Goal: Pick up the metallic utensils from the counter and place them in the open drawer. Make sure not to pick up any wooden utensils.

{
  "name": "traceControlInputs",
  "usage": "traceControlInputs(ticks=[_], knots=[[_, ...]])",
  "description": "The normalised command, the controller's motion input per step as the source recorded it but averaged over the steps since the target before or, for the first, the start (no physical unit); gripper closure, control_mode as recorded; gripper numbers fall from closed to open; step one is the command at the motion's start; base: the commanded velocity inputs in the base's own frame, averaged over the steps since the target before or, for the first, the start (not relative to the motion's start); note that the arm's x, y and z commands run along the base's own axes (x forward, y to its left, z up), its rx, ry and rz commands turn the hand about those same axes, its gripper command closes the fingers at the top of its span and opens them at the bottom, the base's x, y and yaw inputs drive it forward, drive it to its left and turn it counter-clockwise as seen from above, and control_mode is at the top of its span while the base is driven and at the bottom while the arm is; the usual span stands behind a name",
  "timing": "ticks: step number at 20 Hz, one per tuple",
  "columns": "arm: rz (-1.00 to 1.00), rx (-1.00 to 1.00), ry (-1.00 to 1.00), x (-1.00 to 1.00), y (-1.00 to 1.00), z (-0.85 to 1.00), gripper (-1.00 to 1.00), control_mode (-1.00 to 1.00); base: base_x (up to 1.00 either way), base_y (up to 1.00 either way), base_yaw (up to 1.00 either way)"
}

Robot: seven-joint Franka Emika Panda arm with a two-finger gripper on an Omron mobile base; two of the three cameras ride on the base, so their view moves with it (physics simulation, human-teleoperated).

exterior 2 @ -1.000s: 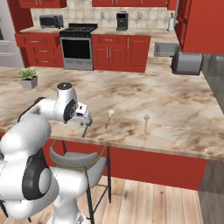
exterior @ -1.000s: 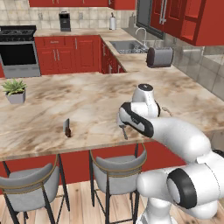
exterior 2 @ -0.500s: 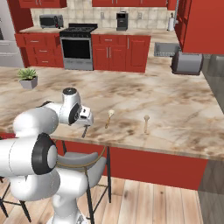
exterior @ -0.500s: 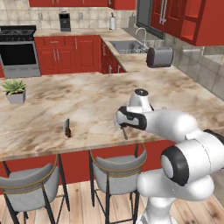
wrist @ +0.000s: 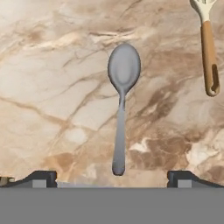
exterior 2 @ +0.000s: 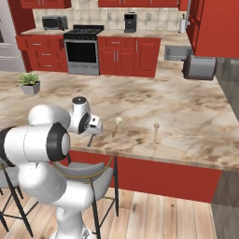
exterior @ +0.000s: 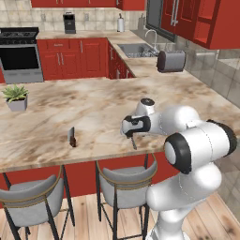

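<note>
Gripper [wrist: 112,177]: fingers spread wide, holding nothing
Spoon [wrist: 121,100]: flat on counter [wrist: 48,96], between the fingertips
Wooden utensil [wrist: 208,52]: beside spoon, apart

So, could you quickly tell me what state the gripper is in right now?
Gripper: open, holding nothing, poised above the metal spoon on the counter.

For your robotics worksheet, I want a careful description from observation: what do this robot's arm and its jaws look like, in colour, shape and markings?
The arm is glossy white, built of rounded, bulbous segments joined by dark grey to black rings at the joints. The hand is white with a dark face. The gripper ends in two small dark, blocky fingertips. No cables, lettering or markings can be made out.
</note>
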Motion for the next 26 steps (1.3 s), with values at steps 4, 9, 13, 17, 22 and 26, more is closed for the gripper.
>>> traceControlInputs(ticks=[4, 9, 13, 17, 22, 26], knots=[[0.00, 0.00, 0.00, 0.28, 0.00, -0.34, -1.00, -1.00, 0.00, 0.00, 0.00], [0.00, 0.00, 0.00, 0.28, 0.00, -0.44, -1.00, -1.00, 0.00, 0.00, 0.00], [0.00, 0.00, 0.00, 0.21, 0.00, -0.44, -1.00, -1.00, 0.00, 0.00, 0.00], [0.00, 0.00, 0.00, 0.26, 0.00, -0.44, -1.00, -1.00, 0.00, 0.00, 0.00], [0.00, 0.00, 0.00, 0.29, 0.00, -0.45, -1.00, -1.00, 0.00, 0.00, 0.00], [0.00, 0.00, 0.00, 0.26, 0.00, -0.52, 1.00, -1.00, 0.00, 0.00, 0.00]])
